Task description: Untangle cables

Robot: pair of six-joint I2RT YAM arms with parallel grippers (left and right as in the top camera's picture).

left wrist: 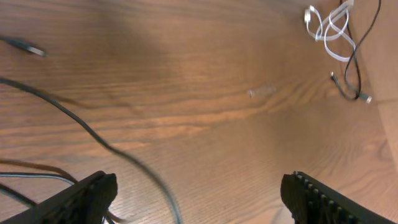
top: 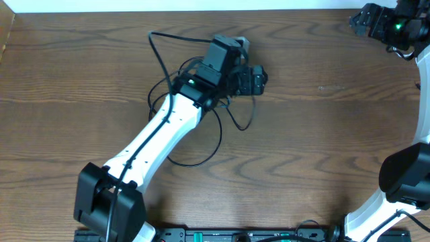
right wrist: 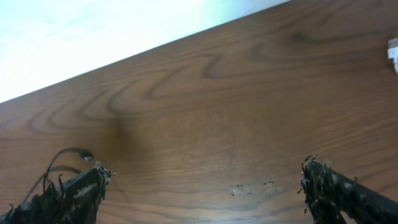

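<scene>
Two tools gaped empty: left tool [left wrist: 199, 182], right tool [right wrist: 205, 169]. I feared the left snagging black cable [left wrist: 93, 132] loops, tightening knots.

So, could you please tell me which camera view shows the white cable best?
The left wrist view: the white cable lies coiled in plain sight beside a black cable. Overhead, I cannot make it out around the left arm. The right wrist view shows only an unclear white speck at its edge.
</scene>
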